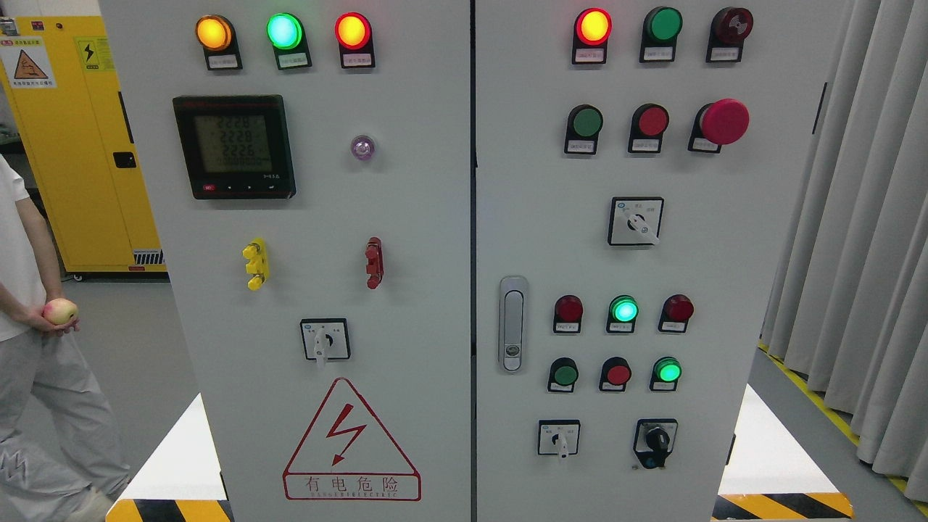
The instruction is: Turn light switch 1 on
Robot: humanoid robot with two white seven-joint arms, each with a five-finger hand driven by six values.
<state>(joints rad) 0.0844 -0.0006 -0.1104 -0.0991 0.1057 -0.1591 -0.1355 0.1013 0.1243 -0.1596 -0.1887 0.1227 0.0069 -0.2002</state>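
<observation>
A grey electrical cabinet (413, 217) fills the head view, with two doors. On the right door, a top row holds a lit red lamp (593, 27), an unlit green one (663, 25) and a dark red buzzer (731, 25). Below sit a green push button (586, 122), a red push button (651, 120) and a red mushroom stop button (723, 121). Lower down are rotary selector switches (636, 221), (559, 438), (655, 439), and more lamps and buttons, two glowing green (623, 309), (667, 370). Which control is switch 1 cannot be read. Neither hand shows.
The left door carries three lit lamps (283, 30), a digital meter (234, 146), a selector (325, 338) and a warning triangle (351, 441). A person (29, 348) stands at the left edge holding an apple (60, 311). A yellow cabinet (72, 138) stands behind; grey curtains (863, 217) hang right.
</observation>
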